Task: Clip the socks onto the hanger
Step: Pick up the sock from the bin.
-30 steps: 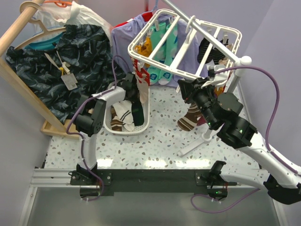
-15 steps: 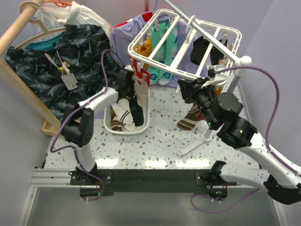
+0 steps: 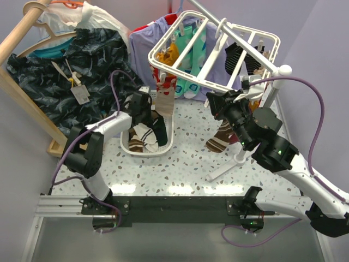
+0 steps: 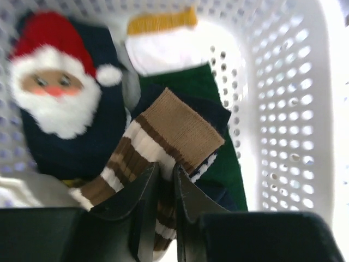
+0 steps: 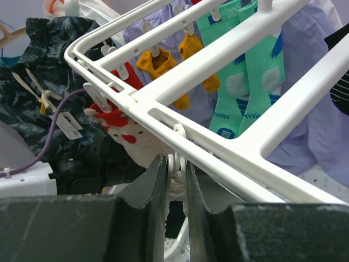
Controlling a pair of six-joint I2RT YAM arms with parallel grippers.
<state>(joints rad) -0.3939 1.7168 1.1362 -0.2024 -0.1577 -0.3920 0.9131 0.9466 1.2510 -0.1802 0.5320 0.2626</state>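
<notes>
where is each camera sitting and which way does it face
Top external: above and behind the bases, looking down; both arms show.
Left wrist: on the left arm, looking down into the white basket; left end effector at bottom.
Right wrist: on the right arm, looking along the hanger; right end effector closed on a clip.
Shared: top external and right wrist both show the hanger.

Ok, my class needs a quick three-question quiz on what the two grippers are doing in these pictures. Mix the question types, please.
1. True or false: the left gripper is shut on a brown striped sock.
2. Which lies beside that sock in the basket? A a glove; B a Santa sock; C a towel.
3. What does the right gripper pinch?

Key: 1 true. 2 B. 3 a white clip on the hanger.
</notes>
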